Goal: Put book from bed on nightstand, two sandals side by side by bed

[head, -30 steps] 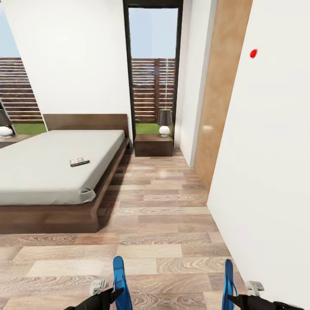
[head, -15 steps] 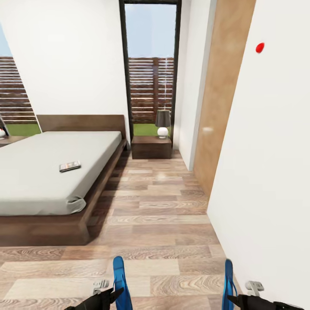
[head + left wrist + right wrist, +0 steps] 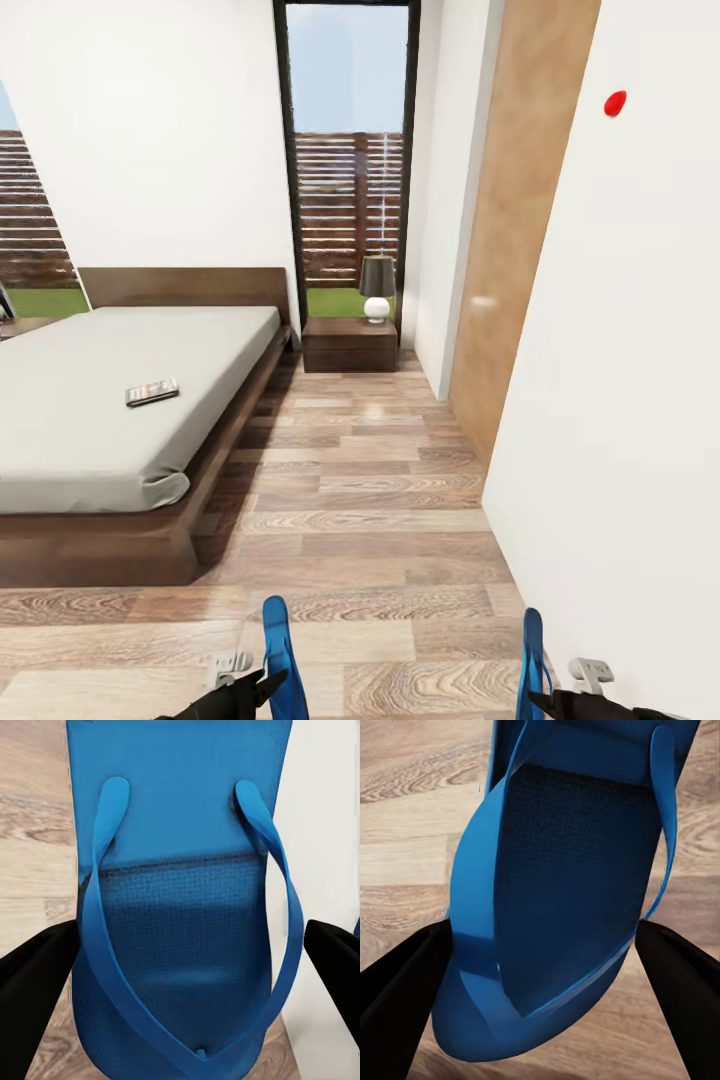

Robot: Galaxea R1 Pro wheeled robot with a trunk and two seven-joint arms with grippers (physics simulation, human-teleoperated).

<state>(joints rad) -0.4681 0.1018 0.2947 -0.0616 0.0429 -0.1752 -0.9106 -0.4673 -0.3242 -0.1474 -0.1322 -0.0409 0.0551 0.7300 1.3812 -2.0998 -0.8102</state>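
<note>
From the head view, I have a blue sandal in each claw: the left claw (image 3: 268, 683) grips the left sandal (image 3: 278, 645), the right claw (image 3: 535, 698) grips the right sandal (image 3: 531, 650), both carried low over the plank floor (image 3: 380, 500). The bed (image 3: 110, 400) lies ahead to my left with the book (image 3: 152, 392) flat on its mattress, well apart from the nightstand (image 3: 350, 345) by the window. The white wall (image 3: 620, 400) sits close on my right; I judge the right arm could clip it if I drive carelessly.

In the left wrist view, the left sandal (image 3: 180, 892) sits between the two black fingers (image 3: 34, 979), clenched across its sole. The hold looks edge-only, so a jolt might twist it loose.

In the right wrist view, the right sandal (image 3: 562, 892) hangs tilted between the fingers (image 3: 401, 975). That skew could land it crooked, not parallel to its mate.
</note>
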